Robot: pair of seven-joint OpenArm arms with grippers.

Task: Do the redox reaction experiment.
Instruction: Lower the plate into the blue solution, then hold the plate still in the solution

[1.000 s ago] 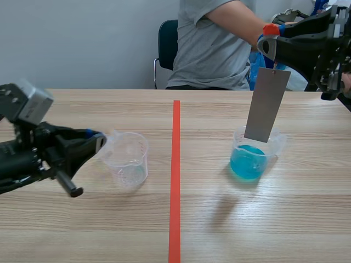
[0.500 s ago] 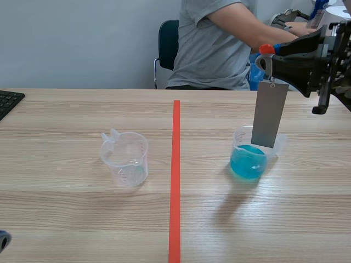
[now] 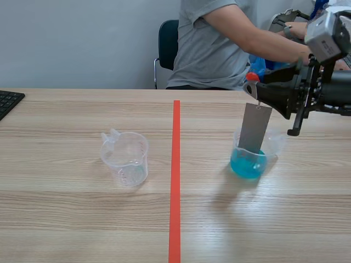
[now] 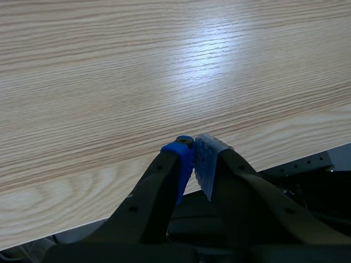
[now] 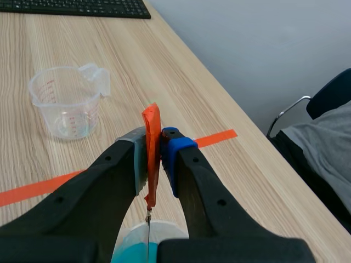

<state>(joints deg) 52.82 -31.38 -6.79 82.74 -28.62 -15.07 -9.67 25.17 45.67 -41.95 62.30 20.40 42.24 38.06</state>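
Note:
A grey metal sheet (image 3: 254, 129) hangs by a thin wire from an orange-red tab (image 3: 252, 77). My right gripper (image 3: 253, 87) is shut on that tab (image 5: 152, 148). The sheet's lower end sits inside a clear beaker of blue liquid (image 3: 249, 159), seen under the right gripper (image 5: 153, 145) as a blue pool (image 5: 131, 251). An empty clear measuring beaker (image 3: 126, 158) (image 5: 66, 104) stands left of the red tape line; it also shows ahead of the right gripper. My left gripper (image 4: 194, 159) is shut on nothing over the table's near edge, out of the scene view.
A person in a grey shirt (image 3: 219, 38) sits across the table, one arm stretched toward the right arm. A black keyboard (image 3: 8, 101) lies at the far left edge. The red tape line (image 3: 175, 175) runs down the table's middle.
The right gripper moved down and left, lowering the grey sheet into the blue beaker. The left arm, beside the empty beaker a second ago, has left the scene view.

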